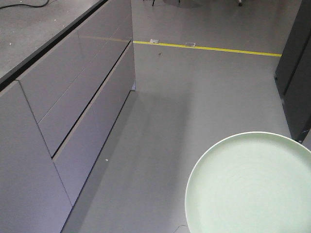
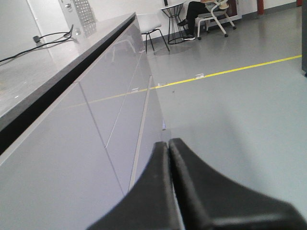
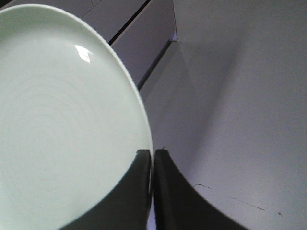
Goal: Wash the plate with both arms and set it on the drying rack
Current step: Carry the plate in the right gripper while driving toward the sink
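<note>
Plate (image 1: 250, 187): lower right, above floor (image 1: 184, 121). Drawer cabinet (image 1: 82, 97): left of it, beneath countertop (image 1: 34, 24). Floor line (image 1: 209, 48): behind both, crossing floor.

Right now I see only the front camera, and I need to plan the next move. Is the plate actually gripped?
Observer: Yes. The right end effector is pinching the plate at its rim.
Operator: And the left one?
Observer: The left end effector is shut and holds nothing.
Operator: Anyone around?
Observer: A person, only partly in frame, sits far across the room.
</note>
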Motion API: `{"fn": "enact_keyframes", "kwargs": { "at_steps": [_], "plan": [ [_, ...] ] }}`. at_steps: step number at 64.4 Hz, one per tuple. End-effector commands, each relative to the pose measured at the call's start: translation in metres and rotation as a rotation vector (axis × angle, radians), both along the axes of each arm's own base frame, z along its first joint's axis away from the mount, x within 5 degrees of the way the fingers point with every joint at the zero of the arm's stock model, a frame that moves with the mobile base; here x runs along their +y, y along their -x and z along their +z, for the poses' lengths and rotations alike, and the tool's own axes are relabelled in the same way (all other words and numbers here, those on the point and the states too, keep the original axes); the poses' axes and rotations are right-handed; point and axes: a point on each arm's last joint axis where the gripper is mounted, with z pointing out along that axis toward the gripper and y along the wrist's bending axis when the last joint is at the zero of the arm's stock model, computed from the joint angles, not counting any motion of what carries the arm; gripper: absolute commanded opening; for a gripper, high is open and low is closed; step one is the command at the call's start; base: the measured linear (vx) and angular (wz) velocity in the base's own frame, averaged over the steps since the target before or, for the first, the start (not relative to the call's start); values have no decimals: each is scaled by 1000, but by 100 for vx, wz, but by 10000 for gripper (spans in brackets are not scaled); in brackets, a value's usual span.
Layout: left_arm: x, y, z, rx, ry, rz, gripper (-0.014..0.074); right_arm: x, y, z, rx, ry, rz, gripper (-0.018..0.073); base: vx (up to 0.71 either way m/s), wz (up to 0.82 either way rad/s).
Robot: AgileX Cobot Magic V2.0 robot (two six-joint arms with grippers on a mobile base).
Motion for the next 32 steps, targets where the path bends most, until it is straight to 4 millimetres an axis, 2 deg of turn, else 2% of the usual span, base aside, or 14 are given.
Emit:
{"fn": "enact_keyframes", "kwargs": {
  "at_steps": [1, 32],
  "plan": [
    [1, 1, 16, -107, 21, 3, -6, 0, -3, 12, -75, -25, -22, -1, 25, -15],
    [1, 1, 16, -107, 21, 3, -6, 0, -3, 12, -75, -25, -22, -1, 23, -22]
  ]
}}
